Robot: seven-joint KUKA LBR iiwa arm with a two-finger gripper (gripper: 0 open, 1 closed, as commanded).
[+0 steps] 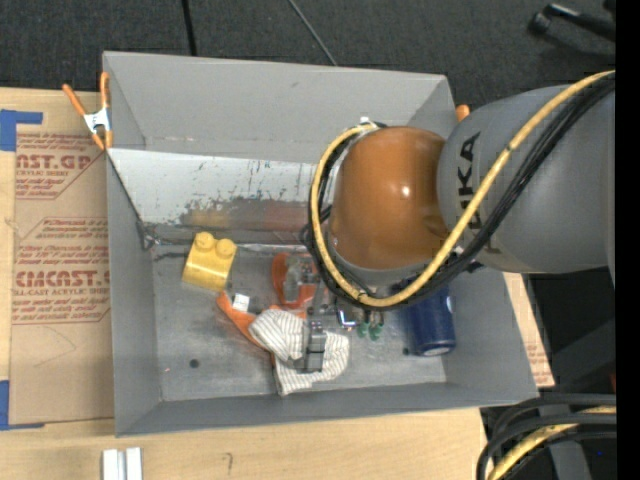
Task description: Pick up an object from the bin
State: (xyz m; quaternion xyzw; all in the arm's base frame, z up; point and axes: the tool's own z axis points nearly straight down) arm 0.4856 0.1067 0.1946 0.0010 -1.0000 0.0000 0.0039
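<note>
My gripper reaches down from under the arm's orange cover in the front middle of the bin. Its tip rests on or just above a crumpled white cloth. An orange-handled tool pokes out from under the cloth's left side. A second orange piece lies just behind the cloth, close to the gripper's body. What lies right under the gripper is hidden by the arm.
A yellow toy brick sits at the left, near the bin's sloping back wall. A dark blue can lies at the right, partly under the arm. Bare bin floor shows at the front left.
</note>
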